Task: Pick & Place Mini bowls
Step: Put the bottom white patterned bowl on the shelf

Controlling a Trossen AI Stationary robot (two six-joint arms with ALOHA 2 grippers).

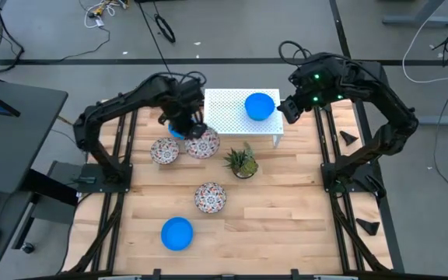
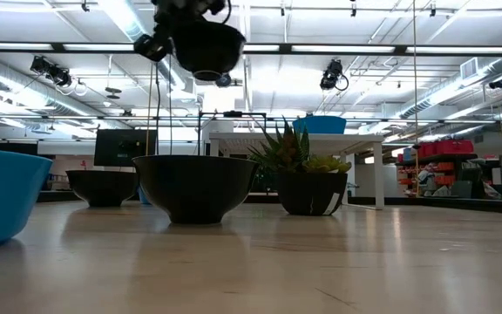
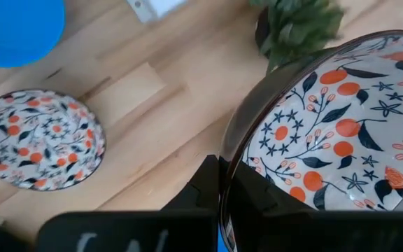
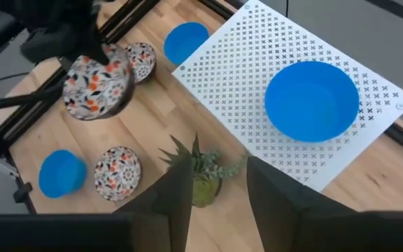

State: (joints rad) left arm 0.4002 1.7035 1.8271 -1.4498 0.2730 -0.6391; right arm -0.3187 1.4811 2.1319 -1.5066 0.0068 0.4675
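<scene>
Three blue bowls: on white rack (image 1: 239,115), near-left (image 1: 176,232), far-left by left gripper (image 1: 194,130), pinching one floral bowl's (image 1: 202,144) rim aloft. Two more floral on table. Right gripper (image 4: 217,183) parted, empty, beside rack.

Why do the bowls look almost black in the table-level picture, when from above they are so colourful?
Low view: the floral bowls show only their dark outsides, not the patterned insides, reflected faintly in the table. High view: the insides show, so patterns read clearly. Left wrist view: the held bowl sits close and looks slightly soft.
</scene>
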